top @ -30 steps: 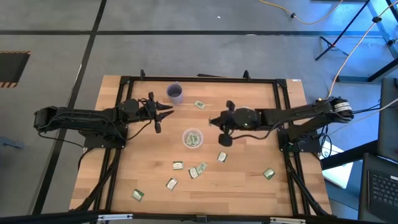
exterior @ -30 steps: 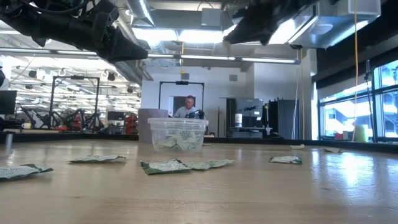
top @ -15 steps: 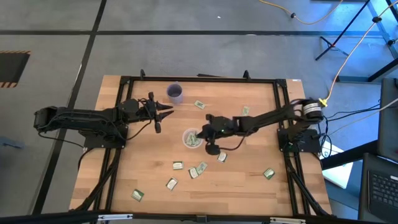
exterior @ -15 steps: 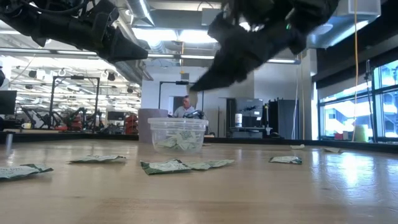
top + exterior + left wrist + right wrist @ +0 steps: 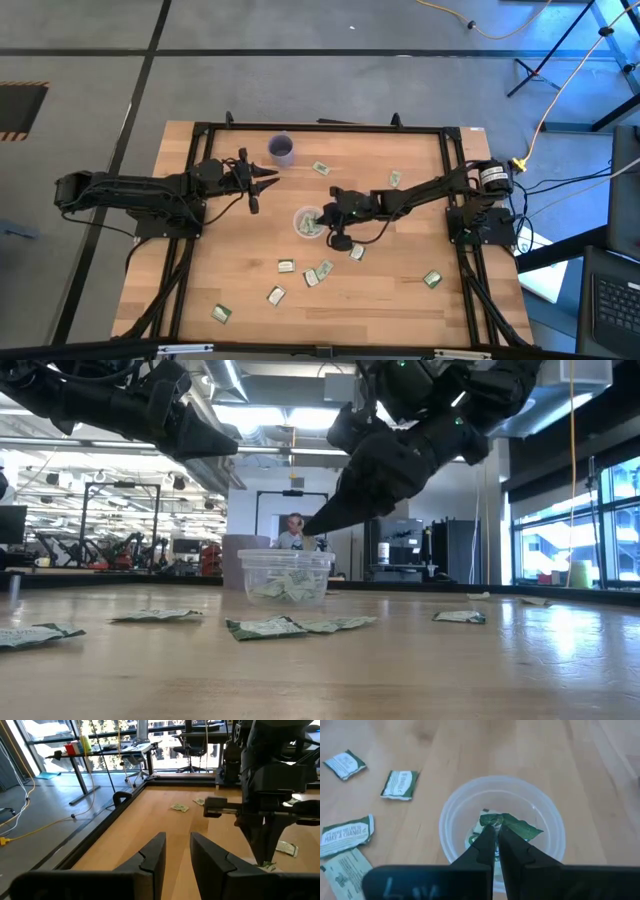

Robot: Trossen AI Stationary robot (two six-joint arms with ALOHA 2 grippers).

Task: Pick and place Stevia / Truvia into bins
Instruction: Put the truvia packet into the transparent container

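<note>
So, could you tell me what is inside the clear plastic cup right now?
The clear cup holds green-and-white sachets, with the right gripper pinching one just above them. The fingers cover part of the pile, so no count is possible.

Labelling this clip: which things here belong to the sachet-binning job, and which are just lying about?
Part of the job:
- clear cup
- sachet pinched in the right gripper over that cup
- loose sachets on the table

Just there:
- purple cup
- left gripper, waiting near it

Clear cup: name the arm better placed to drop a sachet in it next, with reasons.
Right. The right gripper hangs over the clear cup, pinching a green sachet. The left gripper waits apart, near the purple cup.
</note>
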